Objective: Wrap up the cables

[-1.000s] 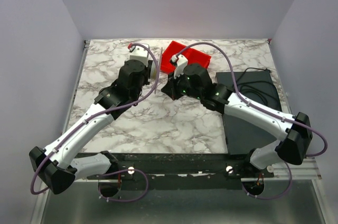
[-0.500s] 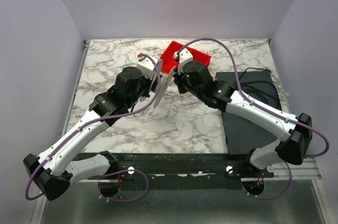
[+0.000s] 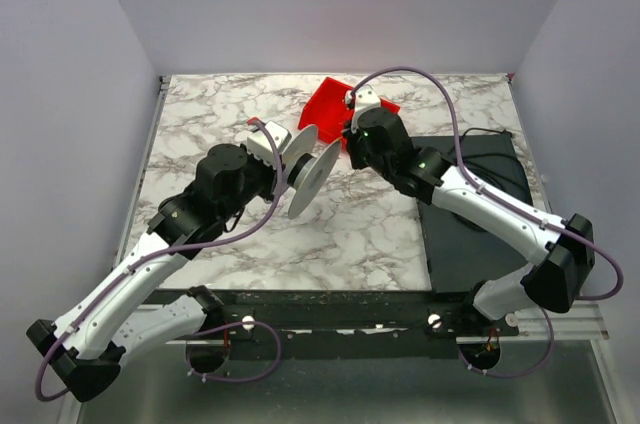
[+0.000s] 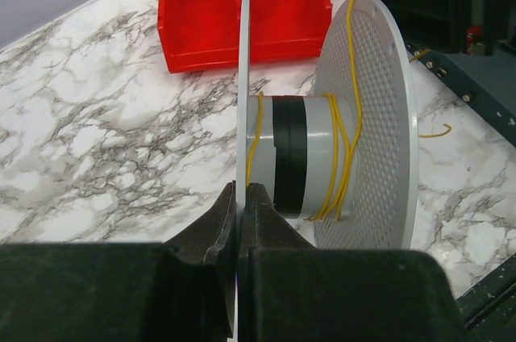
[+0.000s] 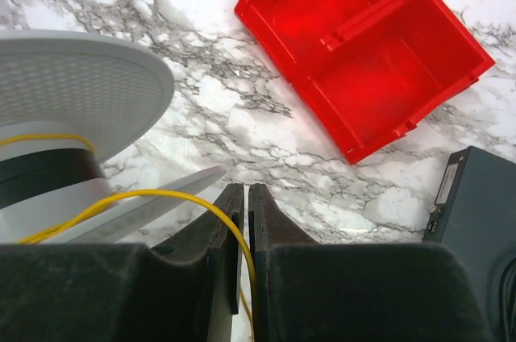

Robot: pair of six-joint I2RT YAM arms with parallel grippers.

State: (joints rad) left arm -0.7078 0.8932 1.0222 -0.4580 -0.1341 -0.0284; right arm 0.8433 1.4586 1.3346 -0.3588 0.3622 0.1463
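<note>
Left gripper (image 4: 240,195) clamps the spool (image 4: 367,116) by one flange. Yellow cable (image 5: 153,193) runs between right gripper (image 5: 245,193) fingers, which stand nearly closed; grip cannot be told.

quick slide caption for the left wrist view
Left gripper clamps a spool flange; yellow wire loops its core, red bin behind.

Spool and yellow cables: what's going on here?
The left jaws are shut on one flange of the grey spool, holding it over the marble table. A few loose turns of the cables sit on its hub. The free strand runs between the right jaws, nearly closed; whether it is pinched I cannot tell.
</note>
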